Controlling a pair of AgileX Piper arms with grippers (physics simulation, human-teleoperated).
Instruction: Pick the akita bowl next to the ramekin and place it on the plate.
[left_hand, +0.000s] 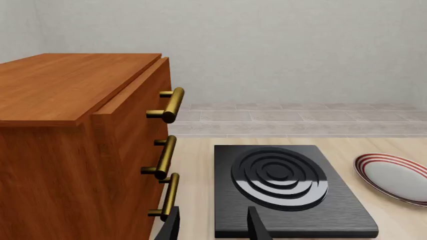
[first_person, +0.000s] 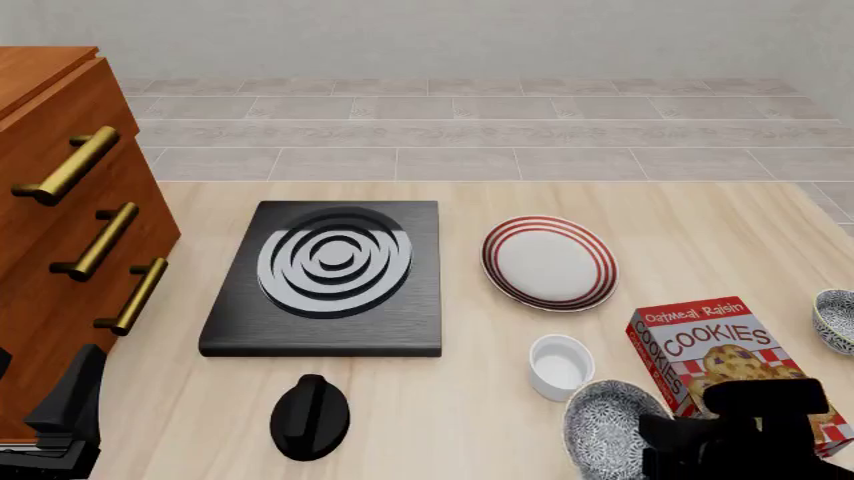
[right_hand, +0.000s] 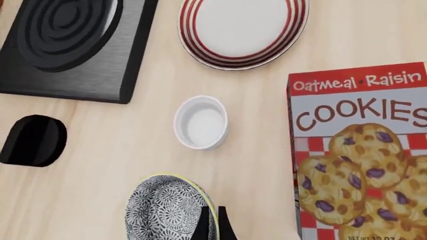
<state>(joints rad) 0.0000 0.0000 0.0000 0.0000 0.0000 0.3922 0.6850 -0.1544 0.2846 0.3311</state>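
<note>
**A:** What are the jaws doing?

**B:** The right gripper (right_hand: 215, 225) has its two dark fingertips drawn almost together over the rim of the akita bowl (right_hand: 167, 210). From the right wrist view they appear pinched on that rim. The bowl looks tilted rather than flat on the table. The left gripper (left_hand: 215, 227) is parted, with nothing between its fingers; only the stove shows through the gap.

**A:** Where is the bowl in relation to everything else?

**B:** In the front view it sits at the near edge of the wooden table (first_person: 441, 420), just beside the ramekin (first_person: 561, 366), on the ramekin's near side. The cookie box (first_person: 727, 365) lies flat just to the right of both. The plate (first_person: 549, 262) is farther back, beyond the ramekin, and holds nothing.

**A:** Anything else around?

**B:** A second speckled bowl (first_person: 835, 320) sits at the far right edge. A black stove (first_person: 327, 275) is left of the plate, with a black knob (first_person: 310, 416) nearer the arms. A wooden cabinet (first_person: 54, 230) with brass handles stands at the left.
</note>
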